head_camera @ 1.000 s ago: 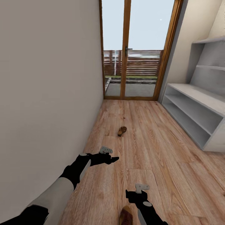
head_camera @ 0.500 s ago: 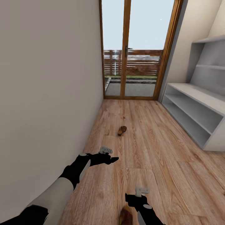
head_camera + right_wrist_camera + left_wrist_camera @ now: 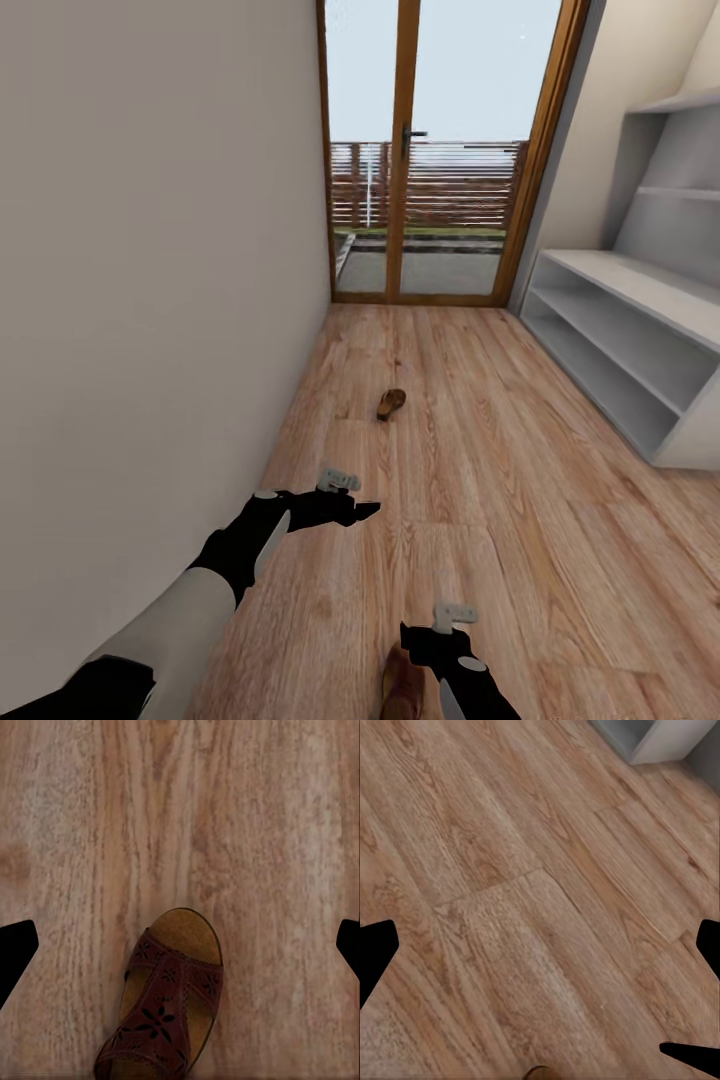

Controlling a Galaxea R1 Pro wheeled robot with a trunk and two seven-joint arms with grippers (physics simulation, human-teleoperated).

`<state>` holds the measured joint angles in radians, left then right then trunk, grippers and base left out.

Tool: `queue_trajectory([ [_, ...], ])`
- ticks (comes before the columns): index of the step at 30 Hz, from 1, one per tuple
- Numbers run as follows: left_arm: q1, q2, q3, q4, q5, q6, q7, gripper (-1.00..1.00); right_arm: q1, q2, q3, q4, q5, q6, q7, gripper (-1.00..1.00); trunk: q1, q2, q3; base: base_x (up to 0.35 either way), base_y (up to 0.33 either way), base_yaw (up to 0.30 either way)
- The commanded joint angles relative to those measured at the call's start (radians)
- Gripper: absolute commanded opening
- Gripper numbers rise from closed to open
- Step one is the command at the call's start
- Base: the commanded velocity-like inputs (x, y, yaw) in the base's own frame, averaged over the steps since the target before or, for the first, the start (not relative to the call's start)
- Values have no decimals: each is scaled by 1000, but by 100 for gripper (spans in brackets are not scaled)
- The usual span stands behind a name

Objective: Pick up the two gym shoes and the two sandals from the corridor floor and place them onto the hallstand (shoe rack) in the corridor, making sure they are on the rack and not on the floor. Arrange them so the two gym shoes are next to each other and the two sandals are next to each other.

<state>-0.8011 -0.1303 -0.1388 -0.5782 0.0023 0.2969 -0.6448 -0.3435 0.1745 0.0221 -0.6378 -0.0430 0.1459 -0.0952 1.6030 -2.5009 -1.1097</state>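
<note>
The right gripper [image 3: 428, 632] is seen low in the head view, held above the corridor floor [image 3: 480, 470] at the near edge of the picture. In the right wrist view its two dark fingers [image 3: 16, 951] stand wide apart at the edges of the frame, and nothing is held between them. Below and between them a brown sandal [image 3: 166, 1001] lies flat on the floor, its tan footbed and dark cut-out straps facing up; the fingers are not touching it. In the head view the same sandal [image 3: 402, 683] is seen just beside the right gripper, partly cut off by the lower edge.

The left gripper [image 3: 362, 510] is held out over the floor, close to the plain wall [image 3: 150, 300] on the left. In the left wrist view its dark fingers [image 3: 375, 956] are likewise spread wide, with bare wood planks between them and nothing gripped. A corner of a white unit shows at one edge of that view.

A second sandal [image 3: 391, 404] lies further along the corridor, well apart from both grippers, on the floor near the middle of the passage.

The hallstand [image 3: 625, 350] stands against the right-hand wall: a low white unit with two open tiers, its shelves bare where visible, and white wall shelves [image 3: 680, 150] mounted above it. At the far end of the corridor a wood-framed glass door [image 3: 435, 150] is seen, with a slatted fence behind the glass.
</note>
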Motion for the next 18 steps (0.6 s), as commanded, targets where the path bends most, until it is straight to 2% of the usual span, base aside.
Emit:
queue_trajectory([
  [1,0,0,1,-2,1,8,-3,100,0,0,2,-2,-5,5,-6,100,0,-1,-6,0,0,0],
  [18,-1,-1,1,-2,1,8,-3,100,0,0,2,-2,-5,5,-6,100,8,-5,-99,0,0,20],
])
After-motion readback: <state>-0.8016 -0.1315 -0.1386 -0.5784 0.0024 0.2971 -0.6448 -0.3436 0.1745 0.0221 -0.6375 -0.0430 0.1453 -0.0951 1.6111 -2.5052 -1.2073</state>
